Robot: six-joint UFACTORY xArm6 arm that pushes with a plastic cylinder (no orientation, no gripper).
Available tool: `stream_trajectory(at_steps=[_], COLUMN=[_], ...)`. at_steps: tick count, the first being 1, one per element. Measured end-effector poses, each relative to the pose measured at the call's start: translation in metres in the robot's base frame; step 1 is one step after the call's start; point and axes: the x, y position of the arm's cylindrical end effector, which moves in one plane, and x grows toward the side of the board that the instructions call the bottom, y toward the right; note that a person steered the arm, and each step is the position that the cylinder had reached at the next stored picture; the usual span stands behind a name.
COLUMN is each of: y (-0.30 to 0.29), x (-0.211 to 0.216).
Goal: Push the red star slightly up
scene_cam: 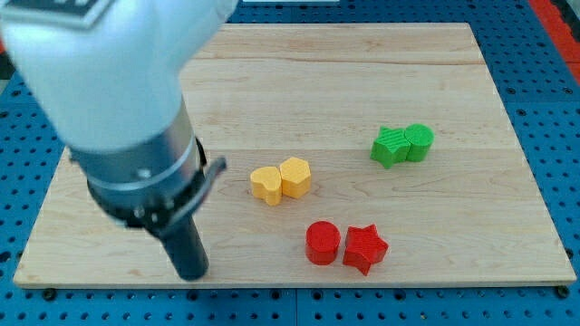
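Six blocks, one board, one rod, seen from a single camera view.

Board: pale wood with visible grain and a seam running across near the view's top; it lies on a blue perforated base. Its top-left corner is hidden behind the arm.

Red, two pieces. Red star: matte, five-pointed, near the view's bottom, right of centre. Red cylinder: round, touching or just beside the star on its left.

Yellow, two pieces, at centre. Yellow hexagon: faceted prism. Yellow block: lobed outline, exact shape hard to make out; it touches the hexagon on its left.

Green, two pieces, toward the view's right. Green cylinder: round. Green block: ridged and irregular, possibly a star, not certain; it touches the cylinder.

Arm: large, blurred pale-grey housing filling the view's top-left, cut off by the frame, with a dark metal collar below it.

Rod: dark, smooth, straight, carrying nothing. My tip rests near the board's bottom edge at the view's left, well apart from every block. The red cylinder stands between it and the star, to its right.
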Motion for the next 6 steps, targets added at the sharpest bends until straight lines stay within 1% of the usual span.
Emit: stream_trajectory(at_steps=[2, 3, 6], y=[0.011, 0.033, 0.197], x=[0.003, 0.002, 0.002])
